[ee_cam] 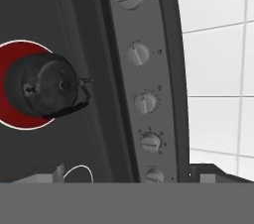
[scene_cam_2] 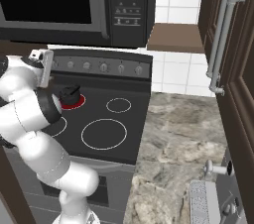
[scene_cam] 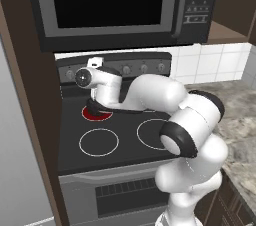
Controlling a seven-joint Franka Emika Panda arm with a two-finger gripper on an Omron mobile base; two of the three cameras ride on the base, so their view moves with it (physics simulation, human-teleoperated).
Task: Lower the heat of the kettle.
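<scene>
On the black stove (scene_cam_2: pixel 111 114) under the microwave (scene_cam: pixel 120 0) I see the squat black kettle (ee_cam: pixel 42 85) on the glowing red back-left burner (ee_cam: pixel 12 59), knobs (ee_cam: pixel 144 103) alongside; gripper state I cannot tell.

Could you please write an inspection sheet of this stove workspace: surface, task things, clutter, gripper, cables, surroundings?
Surface: black stovetop with white burner rings; one rear burner glows red.
Task things: kettle sits on the glowing burner, upright; six grey knobs on the back panel.
Clutter: nothing seen on the stovetop besides the kettle.
Gripper: hand is raised near the back panel, above the kettle; fingertips barely visible, state cannot be told.
Cables: nothing seen.
Surroundings: microwave above the stove, white tiled wall, stone counter, dark cabinets beside it.
</scene>
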